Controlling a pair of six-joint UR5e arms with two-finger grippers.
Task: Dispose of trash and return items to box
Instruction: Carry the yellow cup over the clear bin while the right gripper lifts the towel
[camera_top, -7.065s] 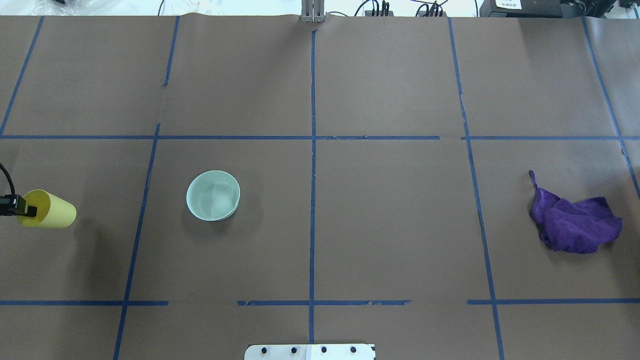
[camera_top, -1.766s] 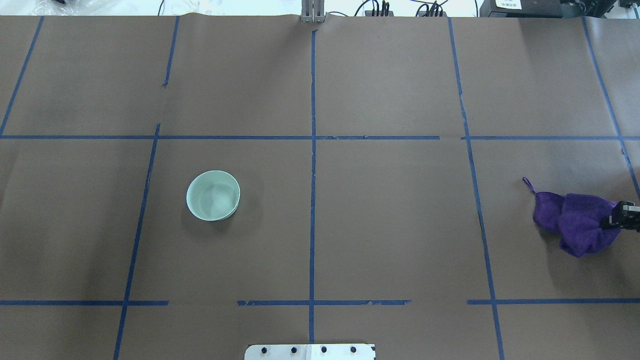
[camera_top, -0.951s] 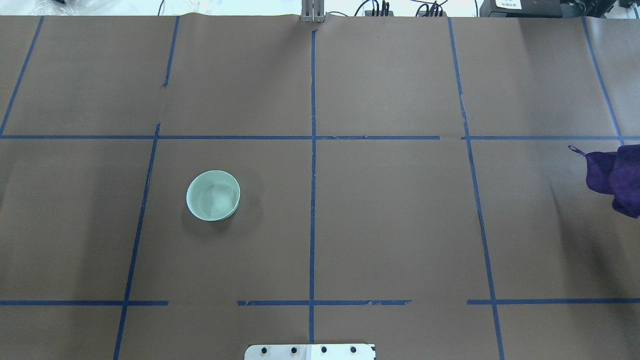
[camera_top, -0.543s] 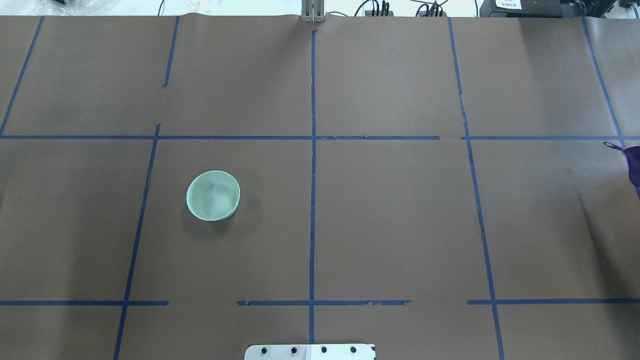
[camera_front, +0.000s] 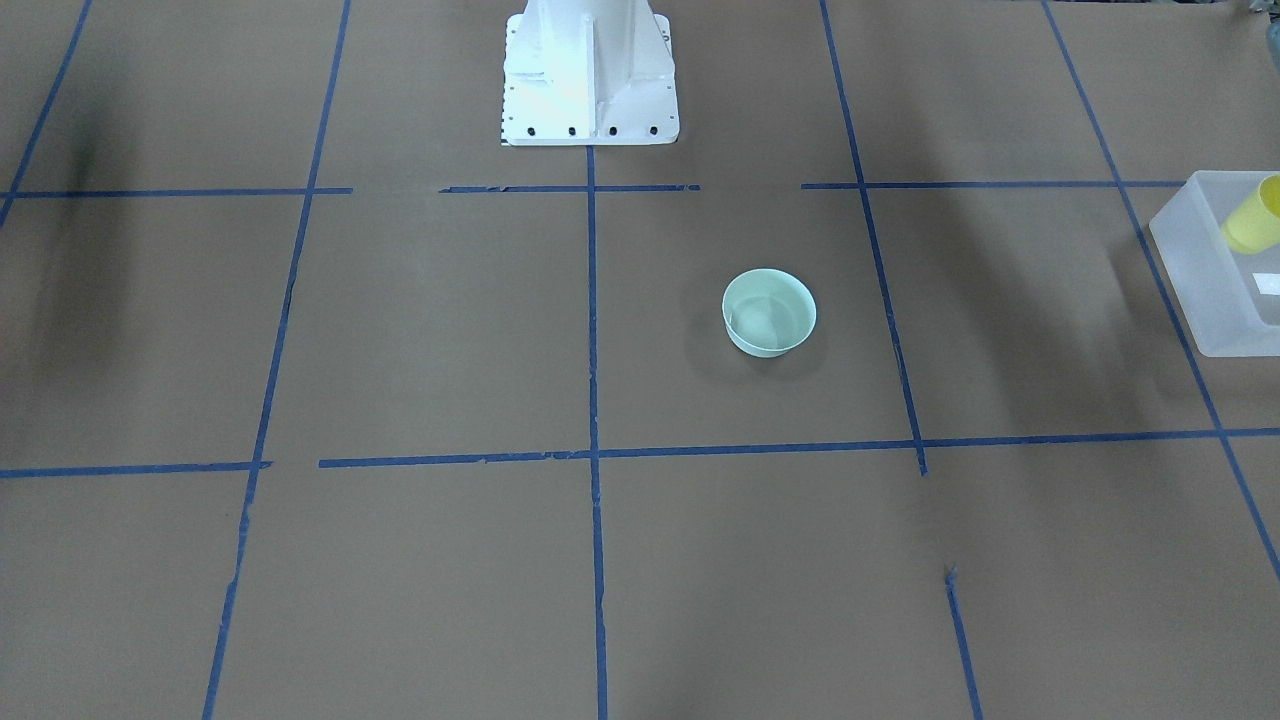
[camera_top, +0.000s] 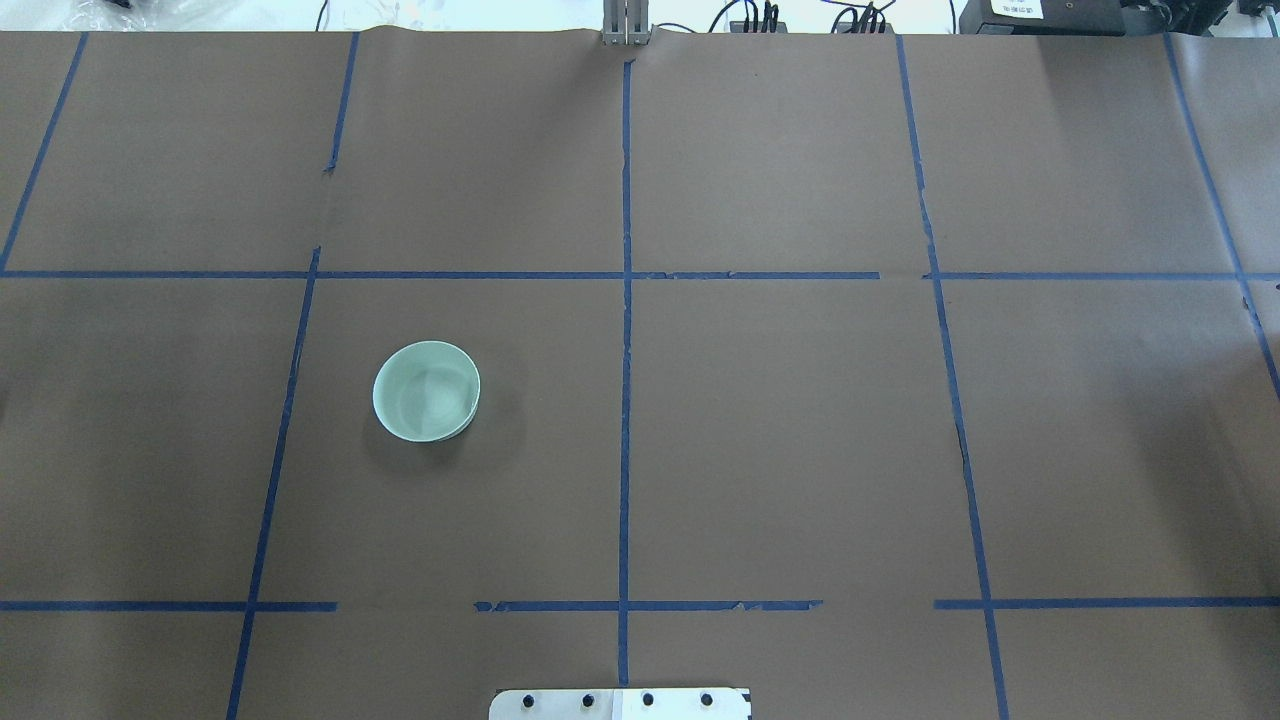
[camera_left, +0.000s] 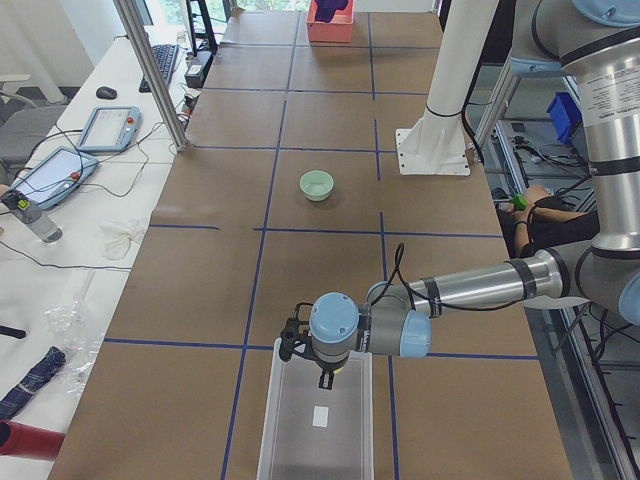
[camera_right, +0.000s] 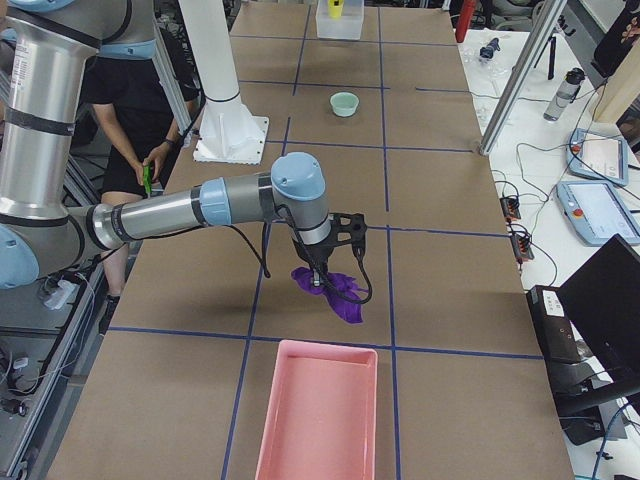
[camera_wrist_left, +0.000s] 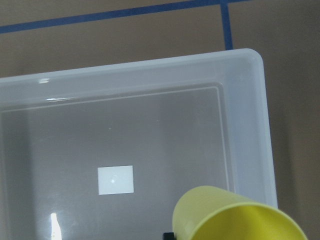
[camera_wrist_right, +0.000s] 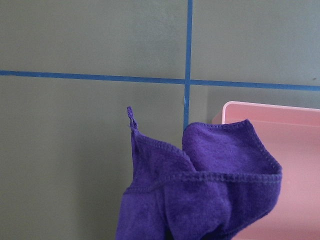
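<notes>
The pale mint-green bowl (camera_top: 427, 391) stands upright on the brown table, left of the middle; it also shows in the front view (camera_front: 769, 312). My left gripper (camera_left: 325, 378) is shut on the yellow cup (camera_wrist_left: 235, 216) and holds it tilted above one end of the translucent box (camera_wrist_left: 247, 125), which has a white label (camera_wrist_left: 115, 180) inside. The cup (camera_front: 1255, 225) and box (camera_front: 1205, 285) show at the front view's right edge. My right gripper (camera_right: 318, 280) is shut on a purple cloth (camera_wrist_right: 200, 190), which hangs above the table beside a pink bin (camera_right: 320, 410).
The robot's white base (camera_front: 588, 75) stands at the table's near middle edge. Blue tape lines cross the brown paper. The pink bin (camera_wrist_right: 280, 165) lies at the table's right end, the translucent box (camera_left: 315, 425) at its left end. Both arms are outside the overhead view.
The purple cloth was lifted and carried out of the overhead view over its right edge. The yellow cup left the view at the left earlier. The bowl has not moved.
</notes>
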